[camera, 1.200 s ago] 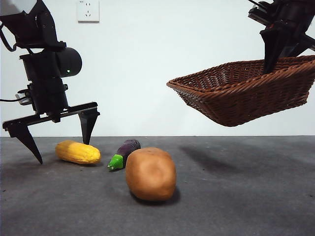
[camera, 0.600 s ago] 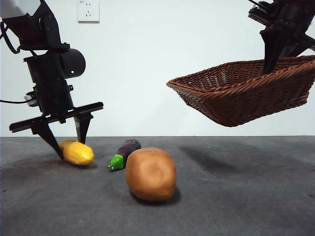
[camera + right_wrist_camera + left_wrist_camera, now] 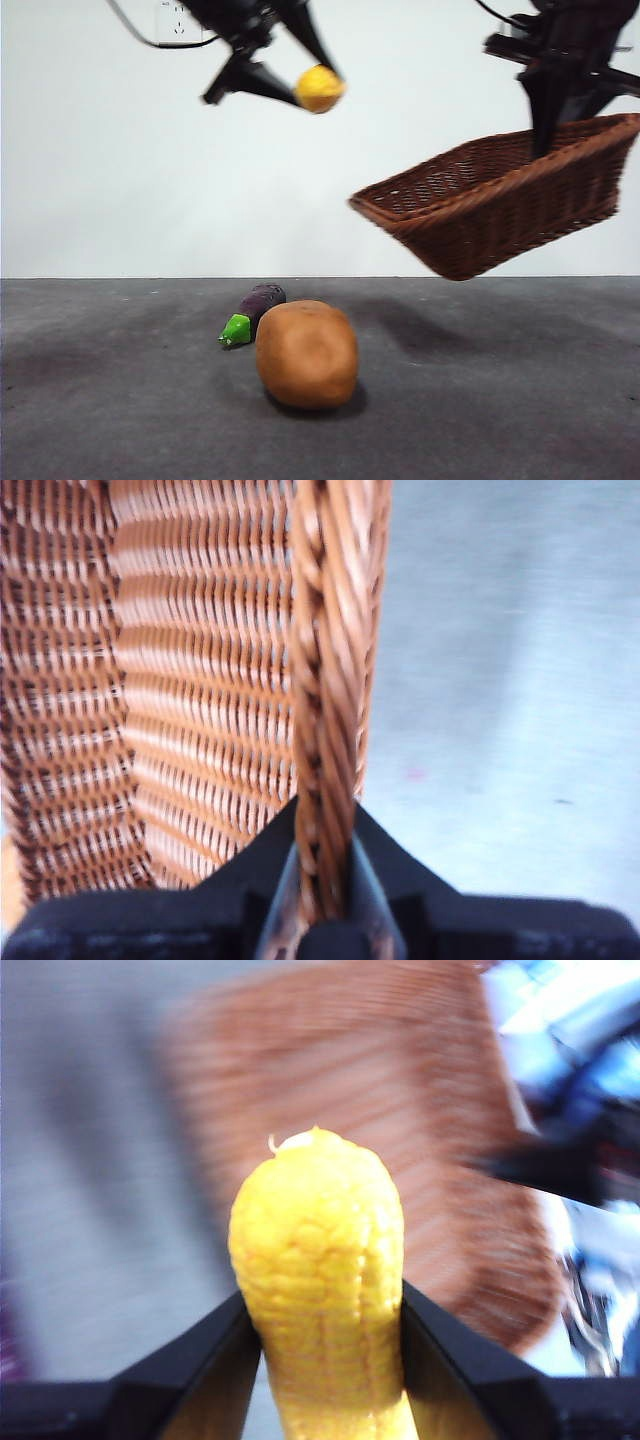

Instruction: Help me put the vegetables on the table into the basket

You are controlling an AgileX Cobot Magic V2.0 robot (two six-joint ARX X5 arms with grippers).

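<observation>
Our left gripper (image 3: 300, 70) grasps the corn (image 3: 320, 88) high up, w/ the basket (image 3: 500, 200) just beside, tilted, rim clenched by our right gripper (image 3: 325, 880). Eggplant (image 3: 252, 310) & potato (image 3: 307, 354) sit on the desk (image 3: 500, 400).

No text, label, brand, number or sign can be read in any of the three views.
</observation>
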